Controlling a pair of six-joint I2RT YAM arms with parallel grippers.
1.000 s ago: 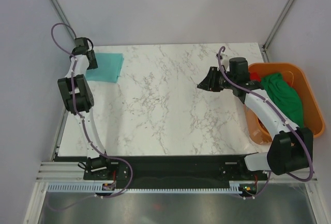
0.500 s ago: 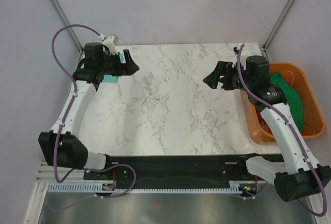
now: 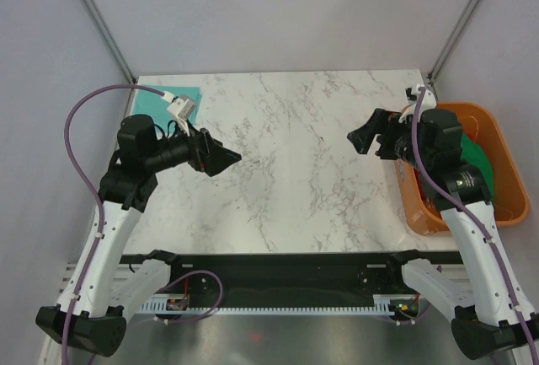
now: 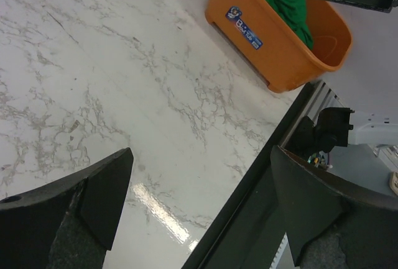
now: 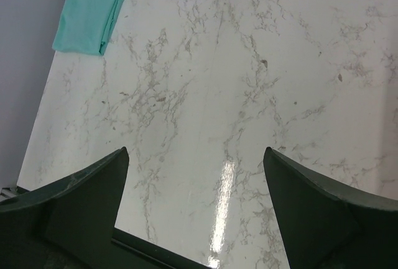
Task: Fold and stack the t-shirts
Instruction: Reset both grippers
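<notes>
Pale grey walls (image 3: 278,11) with thin metal posts (image 3: 97,19) in the corners close in a white, marble-patterned table (image 3: 286,179), and the two arms reach in over it from the near edge. The left claw (image 3: 226,159) hangs above the left part of the table, its jaws spread wide with nothing between them, touching nothing. The right claw (image 3: 368,139) hangs over the right part, just left of the orange tub (image 3: 504,150), likewise gaping and holding nothing. The teal shirt (image 3: 156,102) lies folded flat at the far left corner of the table, partly hidden behind the left arm's wrist and cable in the overhead view. The green shirt (image 3: 477,161) is bunched inside the tub, which stands at the table's right edge, well apart from the teal one. The left wrist view looks between its own two dark fingers (image 4: 68,207) across bare marble to the tub (image 4: 273,51), showing a blue label on its side and the green cloth (image 4: 280,2) heaped up against the rim, details the overhead view does not give; it also takes in the black rail (image 4: 249,200) at the near edge. The right wrist view looks the other way and shows the teal shirt (image 5: 87,20) whole, a neat rectangle near the wall, with a glare streak on the table in front.
</notes>
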